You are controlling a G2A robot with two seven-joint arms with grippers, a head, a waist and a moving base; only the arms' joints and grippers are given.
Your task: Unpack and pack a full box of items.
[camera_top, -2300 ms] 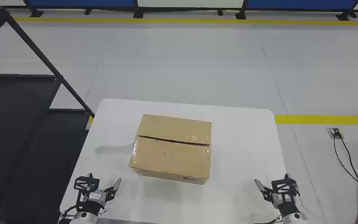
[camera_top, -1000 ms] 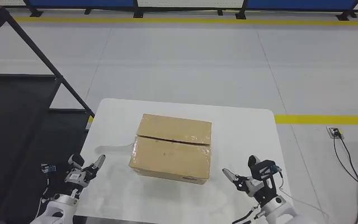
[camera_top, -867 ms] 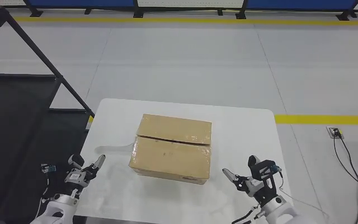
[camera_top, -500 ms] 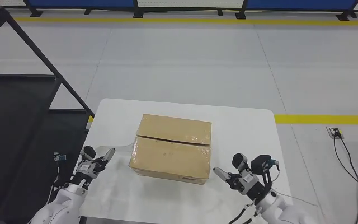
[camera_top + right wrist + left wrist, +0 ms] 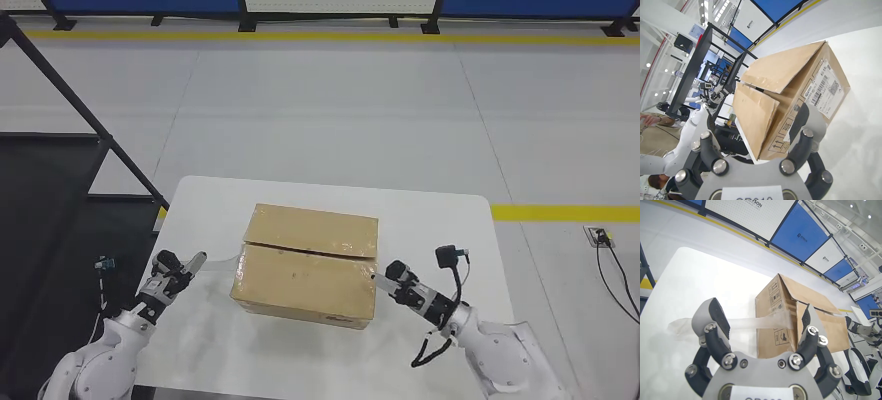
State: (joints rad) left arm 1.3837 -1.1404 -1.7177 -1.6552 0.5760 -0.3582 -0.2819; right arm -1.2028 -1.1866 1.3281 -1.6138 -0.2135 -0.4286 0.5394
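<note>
Top view: the cardboard box (image 5: pixel 310 265) sits about in the middle of the white worktop (image 5: pixel 440 225), well clear of all four edges. Its top flaps are folded down, with a narrow seam running along its length, so what it holds is hidden. A strip of clear tape (image 5: pixel 218 264) trails from the box's left end toward the worktop's left edge. The left gripper (image 5: pixel 181 268) hangs over that strip near the left edge, its fingers spread. The right gripper (image 5: pixel 388 279) is at the box's near right corner.

Left wrist view: the left gripper (image 5: pixel 761 313) is spread wide and pinches nothing. The tape (image 5: pixel 745 322) stretches from the box's end wall (image 5: pixel 768 344) out between the two fingers and down onto the worktop (image 5: pixel 702 279). The flaps meet loosely, leaving a dark slit. The right gripper (image 5: pixel 849 323) shows beyond the box's far end.

Right wrist view: the right gripper (image 5: pixel 761 132) is spread, with the box's lower corner between its fingers. One finger (image 5: pixel 803 115) lies against the labelled end wall of the box (image 5: pixel 772 72). The left gripper (image 5: pixel 718 92) shows past the box.
</note>
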